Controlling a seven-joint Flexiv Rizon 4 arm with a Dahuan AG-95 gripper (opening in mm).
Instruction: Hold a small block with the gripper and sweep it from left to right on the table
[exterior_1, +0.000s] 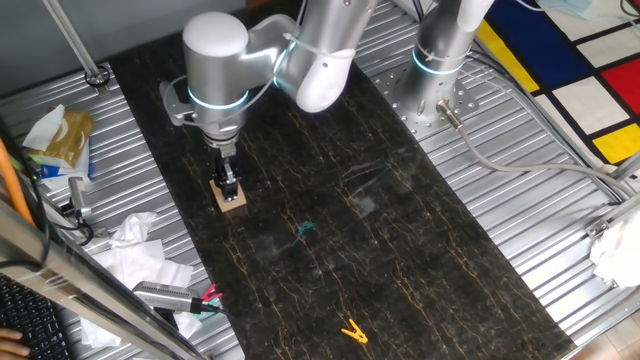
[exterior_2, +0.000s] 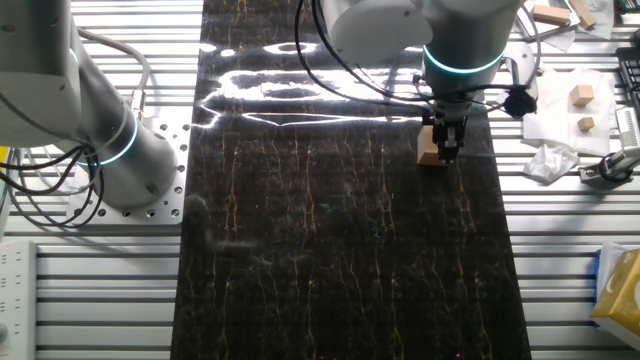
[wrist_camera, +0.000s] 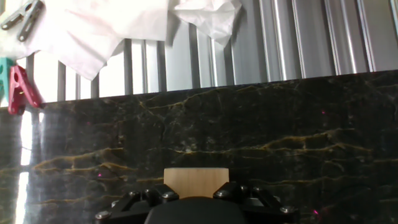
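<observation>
I see my tool (exterior_1: 231, 188) closed around the small block (exterior_1: 232, 200), which rests on the desk (exterior_1: 400, 250) near its left edge.

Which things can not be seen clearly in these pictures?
- Block, hand view: its lower part is hidden by the gripper body.
- Fingertips, all views: the grip contact is too small or hidden.
- Block's underside on the table: no view shows it.
- Yellow clip: too small for detail.

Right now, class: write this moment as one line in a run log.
gripper: shut on block | block: on table, near one long edge | yellow clip: apart, far end
</observation>
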